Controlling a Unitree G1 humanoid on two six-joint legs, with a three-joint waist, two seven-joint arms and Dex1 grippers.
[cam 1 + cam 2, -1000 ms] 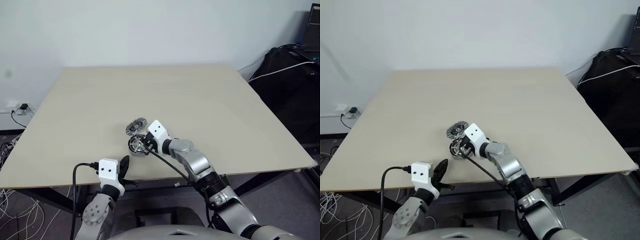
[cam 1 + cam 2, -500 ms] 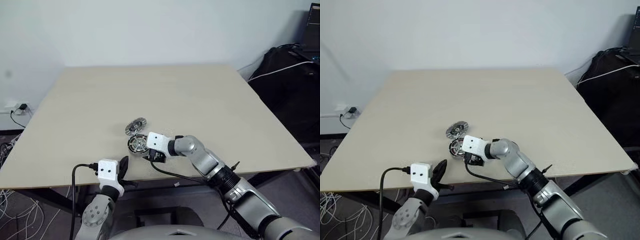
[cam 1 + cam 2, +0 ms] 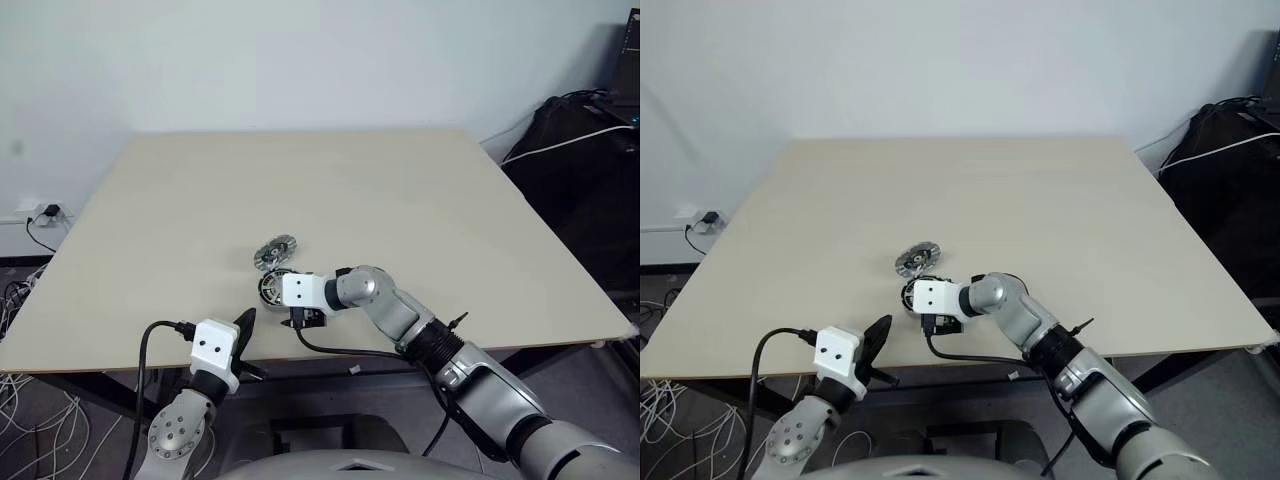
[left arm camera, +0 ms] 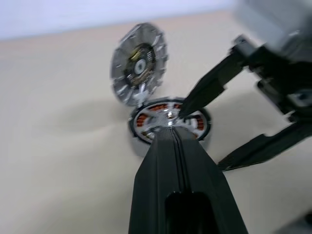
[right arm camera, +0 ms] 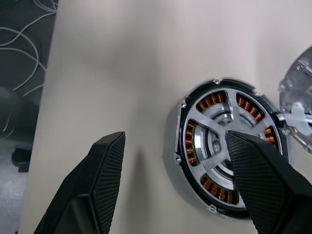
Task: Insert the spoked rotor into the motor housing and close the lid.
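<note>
A: Entry, taken from beside the table (image 3: 420,200); landmark is the motor housing (image 5: 229,148). It lies flat on the tabletop near the robot's edge, left of the middle; the spoked rotor (image 5: 219,141) sits inside it, silver spokes over a ring of copper windings.

B: And the lid (image 3: 275,249)?

A: Just behind the housing, on its far side; round, silver, finned at the rim; it is tipped up, not flat, and its lower edge meets the housing's rim. Whether it is hinged there I cannot tell; the housing is uncovered.

B: Right gripper (image 5: 175,161)?

A: Over the housing, reaching in from the robot's right and pointing down at it; jaws spread wide, clasping nothing; one finger (image 5: 253,175) lies across the rotor's face, the other (image 5: 105,165) stands over bare wood on the side of the housing away from the lid. Contact between finger and rotor: cannot tell.

B: Left gripper (image 4: 175,141)?

A: On the near side of the housing, at the table's front edge, well short of it; fingers pressed flat together, nothing between them; it points roughly level toward the housing.

B: Anything else?

A: Black bags (image 3: 580,170) on the floor far to the right of the housing; a wall socket with a plug (image 3: 42,213) far to its left.
</note>
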